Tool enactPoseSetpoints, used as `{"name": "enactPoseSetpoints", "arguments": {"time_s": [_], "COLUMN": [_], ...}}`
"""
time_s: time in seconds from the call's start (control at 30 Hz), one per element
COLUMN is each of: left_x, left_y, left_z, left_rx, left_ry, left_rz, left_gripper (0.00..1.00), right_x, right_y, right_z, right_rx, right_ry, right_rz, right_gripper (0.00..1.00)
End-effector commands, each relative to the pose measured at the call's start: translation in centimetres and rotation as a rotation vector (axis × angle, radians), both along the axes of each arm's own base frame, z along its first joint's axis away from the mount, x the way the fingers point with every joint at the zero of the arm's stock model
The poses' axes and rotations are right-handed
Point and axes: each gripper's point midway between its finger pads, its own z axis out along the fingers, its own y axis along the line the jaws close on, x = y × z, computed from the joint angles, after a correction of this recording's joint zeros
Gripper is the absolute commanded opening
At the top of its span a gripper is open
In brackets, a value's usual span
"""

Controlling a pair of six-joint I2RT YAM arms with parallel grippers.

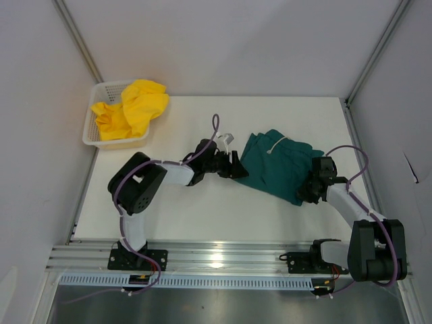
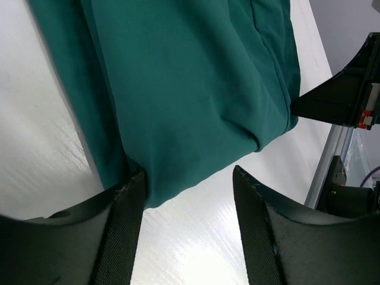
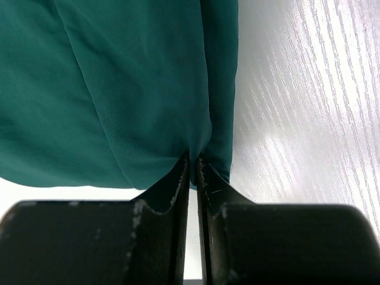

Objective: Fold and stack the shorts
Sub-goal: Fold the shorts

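A white basket [image 1: 98,125] sits at the bench's [image 1: 202,216] far left corner, against the wall, with yellow shorts [image 1: 135,108] heaped in it and spilling over its right rim. Bare bench lies between it and the left end effector [image 1: 237,166], whose fingers [image 2: 127,219] stand apart at the left edge of the teal shorts [image 1: 280,165]; the cloth edge lies between them, touching the left finger. The teal shorts lie crumpled right of centre, white drawstring [image 1: 275,145] on top. At their right hem the right end effector [image 1: 307,191] is pinched tight on a fold of teal cloth. Its arm hides part of that hem. The bench's right edge is near.
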Motion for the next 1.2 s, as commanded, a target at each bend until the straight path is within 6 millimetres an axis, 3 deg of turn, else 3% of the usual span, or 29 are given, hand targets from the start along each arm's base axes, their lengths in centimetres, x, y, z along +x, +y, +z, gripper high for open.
{"name": "enactPoseSetpoints", "arguments": {"time_s": [0.0, 0.07, 0.13, 0.23, 0.27, 0.3, 0.43, 0.53, 0.7, 0.87, 1.0, 1.17], "left_x": [1.1, 0.8, 1.0, 0.7, 0.5, 0.5, 0.8, 1.5, 2.1, 2.1, 1.8, 1.9], "left_y": [-0.9, -1.4, -1.9, -2.5, -2.7, -2.7, -2.2, -0.7, 1.4, 1.5, 1.4, 2.0], "left_z": [0.9, 1.0, 1.0, 0.7, 0.8, 0.8, 1.1, 1.3, 0.9, 0.9, 1.0, 0.8], "left_rx": [-0.012, -0.024, -0.026, -0.032, -0.043, -0.047, -0.053, -0.052, -0.033, -0.037, -0.053, -0.024], "left_ry": [-0.053, -0.048, -0.044, -0.045, -0.04, -0.039, -0.046, -0.04, -0.032, -0.037, -0.033, -0.044], "left_rz": [-0.012, -0.026, -0.035, -0.056, -0.069, -0.067, -0.042, 0.008, 0.057, 0.059, 0.047, 0.07], "left_gripper": [0.61, 0.48, 0.45, 0.24, 0.03, 0.0, 0.0, 0.0, 0.0, 0.0, 0.0, 0.0], "right_x": [0.6, 0.6, 0.7, 0.7, 0.8, 0.8, 0.7, 0.4, 0.4, 0.6, 0.7, 1.0], "right_y": [0.2, 0.2, 0.3, 0.4, 0.4, 0.4, 0.0, -1.2, -2.1, -2.2, -2.1, -2.7], "right_z": [0.4, 0.3, 0.3, 0.3, 0.3, 0.3, 0.3, 0.1, 0.1, 0.3, 0.5, 0.9], "right_rx": [0.008, 0.009, 0.014, 0.02, 0.02, 0.02, 0.009, -0.017, -0.014, -0.016, -0.008, -0.017], "right_ry": [-0.024, -0.024, -0.025, -0.025, -0.025, -0.025, -0.022, -0.006, -0.013, -0.021, -0.027, -0.036], "right_rz": [0.016, 0.015, 0.018, 0.019, 0.023, 0.023, 0.011, -0.049, -0.086, -0.087, -0.076, -0.092], "right_gripper": [0.11, 0.11, 0.1, 0.1, 0.09, 0.09, 0.07, 0.0, 0.0, 0.0, 0.14, 0.1]}}
